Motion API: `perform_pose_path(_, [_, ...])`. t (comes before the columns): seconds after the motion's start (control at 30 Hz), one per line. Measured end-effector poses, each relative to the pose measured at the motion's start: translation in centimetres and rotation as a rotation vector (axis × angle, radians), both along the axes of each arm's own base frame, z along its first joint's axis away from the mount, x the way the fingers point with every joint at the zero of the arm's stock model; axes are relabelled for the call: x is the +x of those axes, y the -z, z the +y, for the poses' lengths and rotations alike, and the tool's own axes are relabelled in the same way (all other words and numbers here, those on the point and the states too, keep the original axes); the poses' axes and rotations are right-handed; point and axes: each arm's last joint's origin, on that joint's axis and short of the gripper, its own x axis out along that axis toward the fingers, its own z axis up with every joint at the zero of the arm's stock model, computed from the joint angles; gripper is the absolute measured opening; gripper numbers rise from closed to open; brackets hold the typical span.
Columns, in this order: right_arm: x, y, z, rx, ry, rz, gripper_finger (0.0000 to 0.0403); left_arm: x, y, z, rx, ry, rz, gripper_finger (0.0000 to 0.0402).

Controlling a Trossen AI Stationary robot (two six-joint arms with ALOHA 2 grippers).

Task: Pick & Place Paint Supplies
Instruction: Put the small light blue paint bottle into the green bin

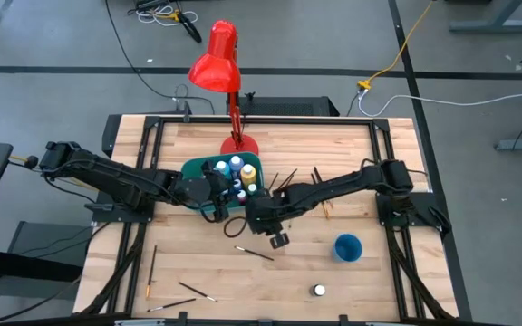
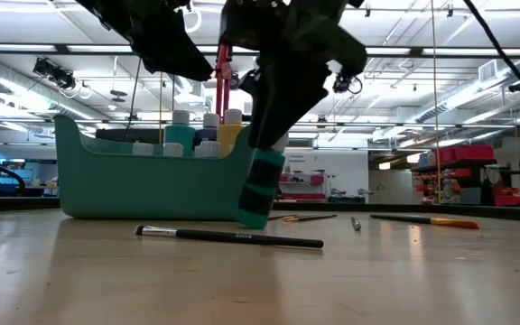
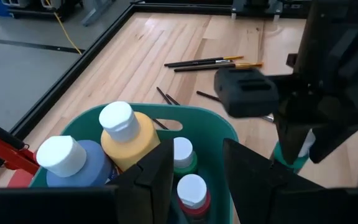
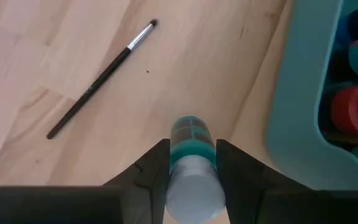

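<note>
A teal bin (image 1: 199,170) stands on the table's middle with several white-capped paint bottles (image 3: 126,134) upright in it. My left gripper (image 3: 196,149) hovers open above the bottles, clear of them, as the low view shows (image 2: 183,54). Beside the bin's right end my right gripper (image 1: 259,215) is shut on a teal paint bottle (image 2: 260,190). A dark paintbrush (image 2: 228,236) lies flat on the wood just nearer than that bottle. More paintbrushes (image 3: 213,62) lie right of the bin. My right gripper pinches the teal bottle between its two fingers at the white-capped top end (image 4: 194,177). The fingers (image 4: 157,165) slant steeply down from above. The bottle hangs tilted below them, bottom down. Its bottom (image 2: 253,221) is close to the table; whether it touches, I cannot tell.
A red desk lamp (image 1: 217,59) stands behind the bin. A round blue cup (image 1: 348,246) sits near the right, and a small white-topped item (image 1: 319,290) lies by the near edge. Loose brushes (image 1: 196,290) lie at the near left. Bare wood shows between them.
</note>
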Motion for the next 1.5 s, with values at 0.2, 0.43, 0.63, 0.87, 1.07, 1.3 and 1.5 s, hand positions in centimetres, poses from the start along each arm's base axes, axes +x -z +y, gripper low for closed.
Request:
perform_pose_path(0.2, [0.8,0.2,-1.1,0.022,0.005,-0.009,0.0122,0.0,0.0,0.0,0.001,0.000,0.004,0.0144])
perform_pose_path(0.43, [0.9,0.3,-1.2,0.020,-0.007,-0.009,0.0150,0.0,0.1,0.0,0.001,0.000,0.007,0.0142])
perform_pose_path(0.63, [1.3,0.3,-1.2,0.023,-0.006,-0.046,0.0176,0.0,0.1,0.0,-0.013,0.008,0.006,0.0142])
perform_pose_path(0.87, [1.5,0.1,-0.9,0.005,-0.023,-0.077,0.0206,0.0,0.1,-0.1,-0.024,0.020,0.006,0.0142])
perform_pose_path(1.07, [1.2,-0.2,0.0,-0.107,-0.004,-0.098,0.0224,0.0,0.1,-0.1,-0.045,0.008,-0.002,0.0142])
perform_pose_path(1.3, [-0.1,-2.7,1.1,-0.112,-0.022,-0.127,0.0222,0.0,0.1,-0.1,-0.084,-0.015,-0.018,0.0142])
perform_pose_path(1.5, [-2.9,-6.5,1.3,-0.083,0.054,-0.121,0.0220,0.0,0.0,-0.1,-0.163,-0.059,-0.058,0.0142])
